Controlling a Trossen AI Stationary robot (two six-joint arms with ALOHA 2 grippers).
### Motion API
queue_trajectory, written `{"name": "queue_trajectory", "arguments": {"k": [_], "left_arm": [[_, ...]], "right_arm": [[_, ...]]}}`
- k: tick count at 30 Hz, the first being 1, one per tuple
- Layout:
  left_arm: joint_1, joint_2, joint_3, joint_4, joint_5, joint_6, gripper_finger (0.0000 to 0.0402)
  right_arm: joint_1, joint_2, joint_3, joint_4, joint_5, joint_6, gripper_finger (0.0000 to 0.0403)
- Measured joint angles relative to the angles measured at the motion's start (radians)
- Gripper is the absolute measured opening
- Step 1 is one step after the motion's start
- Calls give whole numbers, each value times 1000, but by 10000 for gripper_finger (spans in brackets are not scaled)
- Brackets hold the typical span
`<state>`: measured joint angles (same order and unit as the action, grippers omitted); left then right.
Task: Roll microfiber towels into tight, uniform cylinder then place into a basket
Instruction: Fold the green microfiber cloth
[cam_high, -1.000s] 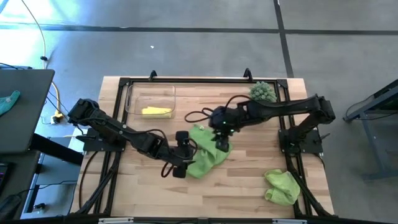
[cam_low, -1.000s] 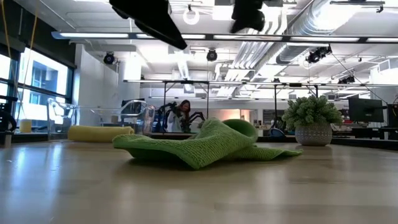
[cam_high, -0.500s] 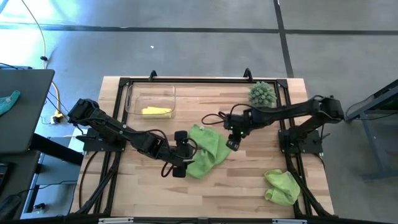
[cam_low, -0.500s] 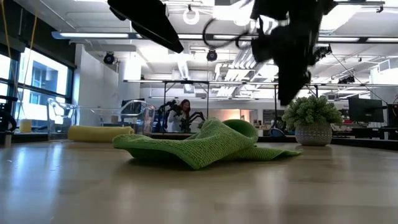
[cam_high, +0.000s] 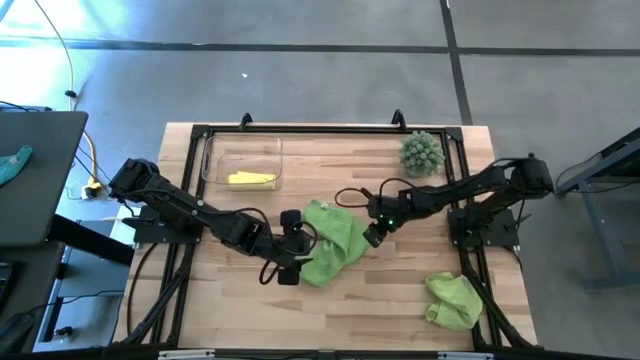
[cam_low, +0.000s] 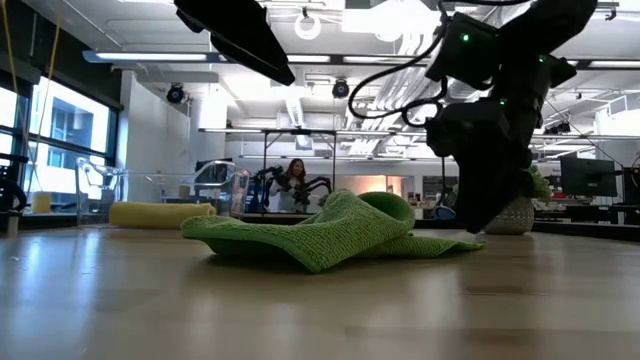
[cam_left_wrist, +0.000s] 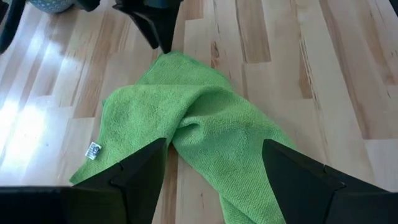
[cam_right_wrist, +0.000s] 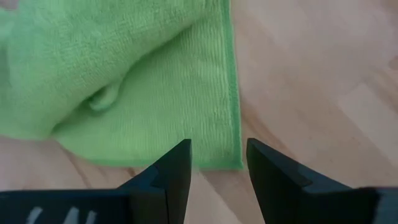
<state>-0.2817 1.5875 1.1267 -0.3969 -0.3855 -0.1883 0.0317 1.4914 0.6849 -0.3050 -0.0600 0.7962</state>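
A light green microfiber towel (cam_high: 335, 243) lies rumpled on the table's middle, one fold humped up (cam_low: 345, 215). My right gripper (cam_right_wrist: 217, 155) is open and low over the towel's right corner (cam_right_wrist: 235, 158), pointing steeply down, one finger on each side of the hem. I see no touch. My left gripper (cam_left_wrist: 214, 177) hangs open above the towel's left part, well clear of it. A second green towel (cam_high: 452, 300) lies crumpled at the near right. A pale yellow rolled towel (cam_high: 250, 179) lies in the clear basket (cam_high: 215, 160) at the far left.
A spiky green plant in a pot (cam_high: 422, 150) stands at the far right, close behind my right arm. A black frame rims the table (cam_high: 300, 128). Bare wood lies along the near edge (cam_high: 330, 320) between the two green towels.
My right gripper has come down from high over the towel's middle, moved toward the table's right edge, and rolled about its own axis. It now stands low at the towel's right corner. The towel has kept its shape.
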Motion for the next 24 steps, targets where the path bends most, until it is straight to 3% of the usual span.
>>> {"name": "queue_trajectory", "arguments": {"k": [16, 20, 24], "left_arm": [[0, 0, 0, 0, -1, 0, 252], [0, 0, 0, 0, -2, 7, 252], [0, 0, 0, 0, -3, 25, 252]], "right_arm": [[104, 125, 6, 49, 215, 9, 140], [131, 129, 5, 21, 284, 8, 111], [151, 130, 3, 6, 337, 8, 55]]}}
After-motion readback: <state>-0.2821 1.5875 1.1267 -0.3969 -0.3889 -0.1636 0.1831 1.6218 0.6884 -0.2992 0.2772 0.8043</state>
